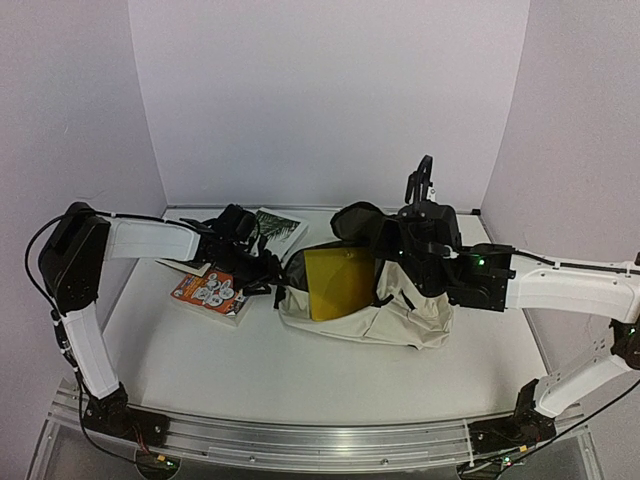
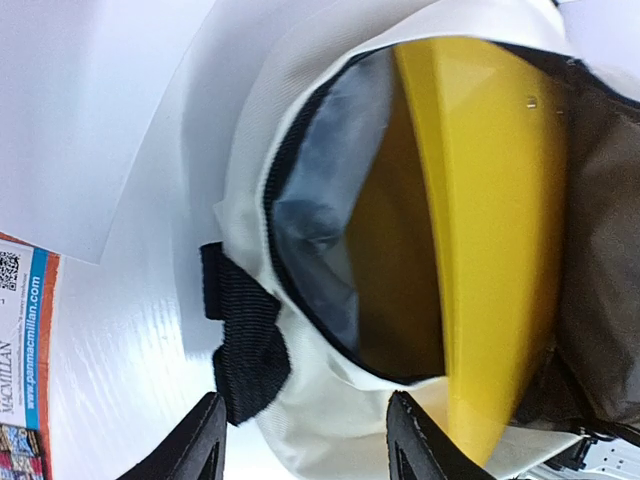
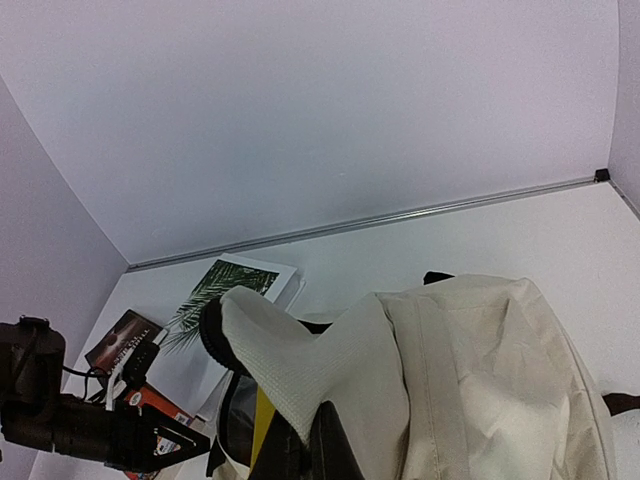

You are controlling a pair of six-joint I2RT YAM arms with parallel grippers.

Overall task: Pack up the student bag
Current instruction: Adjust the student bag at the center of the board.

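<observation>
The left gripper [image 2: 308,452] is hanging released, its fingers apart just at the left end of the student bag [image 2: 330,400], whose open mouth is showing what seems a yellow book [image 2: 490,200]. The right gripper [image 3: 305,425] is clenching the bag's flap.

The white table [image 1: 300,380] carries a large cream fabric backpack with black straps [image 1: 405,322], an orange-covered book with cartoon faces [image 1: 208,292] just left of the backpack, and a white book with a palm-leaf picture [image 1: 281,226] behind and left of it.

A lab test booth: bare white walls [image 1: 330,90], aluminium mounting rail [image 1: 300,437].
</observation>
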